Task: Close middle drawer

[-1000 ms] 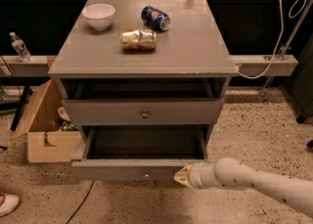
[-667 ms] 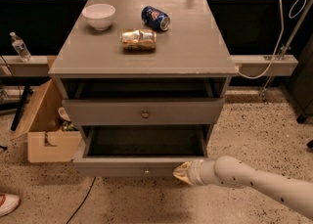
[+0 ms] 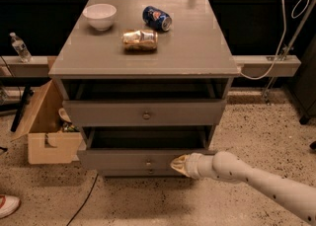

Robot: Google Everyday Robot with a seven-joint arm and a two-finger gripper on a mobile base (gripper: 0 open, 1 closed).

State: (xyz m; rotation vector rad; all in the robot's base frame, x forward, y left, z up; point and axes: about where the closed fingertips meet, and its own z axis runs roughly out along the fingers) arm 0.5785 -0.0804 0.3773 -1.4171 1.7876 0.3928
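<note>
The grey cabinet (image 3: pixel 148 52) has three drawers. The middle drawer (image 3: pixel 123 159) is pulled out part way, and its dark inside shows above its plain front with a small round knob (image 3: pixel 148 162). My gripper (image 3: pixel 177 165) is at the end of the white arm coming in from the lower right. Its yellowish tip is shut, empty, and pressed against the drawer's front, just right of the knob. The top drawer (image 3: pixel 108 114), with a larger dark knob, also stands slightly open. Only a strip of the lowest drawer (image 3: pixel 143 172) shows under the middle one.
On the cabinet top are a white bowl (image 3: pixel 99 16), a blue can (image 3: pixel 157 18) lying on its side and a crumpled gold can (image 3: pixel 140 40). An open cardboard box (image 3: pixel 47 136) stands on the floor at the left. A water bottle (image 3: pixel 20 47) stands on the left ledge. A cable (image 3: pixel 84 198) runs across the floor.
The middle drawer has slid back into the cabinet by some way, with my gripper following against its front. The top drawer has not moved.
</note>
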